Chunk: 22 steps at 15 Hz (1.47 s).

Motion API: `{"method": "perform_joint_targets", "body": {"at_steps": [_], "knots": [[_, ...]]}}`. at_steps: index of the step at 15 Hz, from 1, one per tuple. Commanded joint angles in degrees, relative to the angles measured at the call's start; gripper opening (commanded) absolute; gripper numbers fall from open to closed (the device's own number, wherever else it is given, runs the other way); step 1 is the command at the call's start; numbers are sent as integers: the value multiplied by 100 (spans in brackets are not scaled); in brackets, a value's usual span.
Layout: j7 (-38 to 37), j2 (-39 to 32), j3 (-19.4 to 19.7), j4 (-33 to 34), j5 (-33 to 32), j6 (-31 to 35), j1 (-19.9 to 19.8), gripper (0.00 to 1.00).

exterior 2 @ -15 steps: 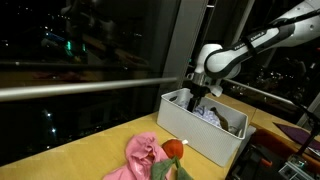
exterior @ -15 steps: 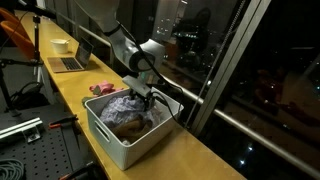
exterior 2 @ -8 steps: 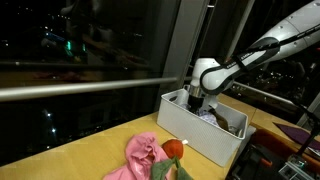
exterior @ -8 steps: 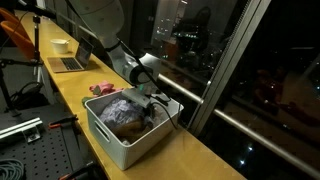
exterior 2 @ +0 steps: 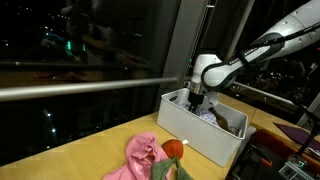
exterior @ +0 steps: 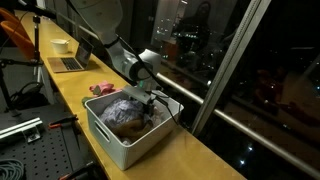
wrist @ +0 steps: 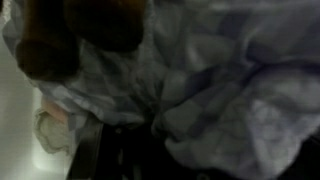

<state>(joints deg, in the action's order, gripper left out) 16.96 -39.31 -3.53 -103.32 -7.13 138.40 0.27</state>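
A white bin (exterior: 112,152) stands on the wooden counter, full of clothes: a pale lilac cloth (exterior: 118,103) and a brown one (exterior: 128,125). My gripper (exterior: 150,103) is down inside the bin at its window side, pressed into the pile; it also shows over the bin (exterior 2: 195,140) as the gripper (exterior 2: 196,104). The blurred wrist view is filled with the pale cloth (wrist: 230,80) and the brown cloth (wrist: 60,40). The fingers are buried in the fabric, so how the jaws stand does not show.
A pink cloth (exterior 2: 140,156) and an orange-red item (exterior 2: 173,149) lie on the counter beside the bin. A laptop (exterior: 72,60) and a white cup (exterior: 60,45) sit further along. Dark window glass with a rail (exterior 2: 80,88) runs close behind.
The arm has come down so that the gripper went from above the clothes into the pile; it is still moving.
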Motion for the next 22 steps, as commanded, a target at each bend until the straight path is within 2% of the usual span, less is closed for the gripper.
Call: {"method": "perform_joint_targets", "body": {"at_steps": [1,3,7,11,16,22], "knots": [[94,820,-108,-745,214,215,-259,14],[190,1366,-169,-1106,437,197,-389,0],[316,2524,-184,-1654,761,-19,-466,1],[217,3506,-107,-1599,612,-664,-210,0],[-96,4103,-259,-610,-230,-2065,349,0],[-257,3934,-908,1240,-1540,-3762,1068,0]]}}
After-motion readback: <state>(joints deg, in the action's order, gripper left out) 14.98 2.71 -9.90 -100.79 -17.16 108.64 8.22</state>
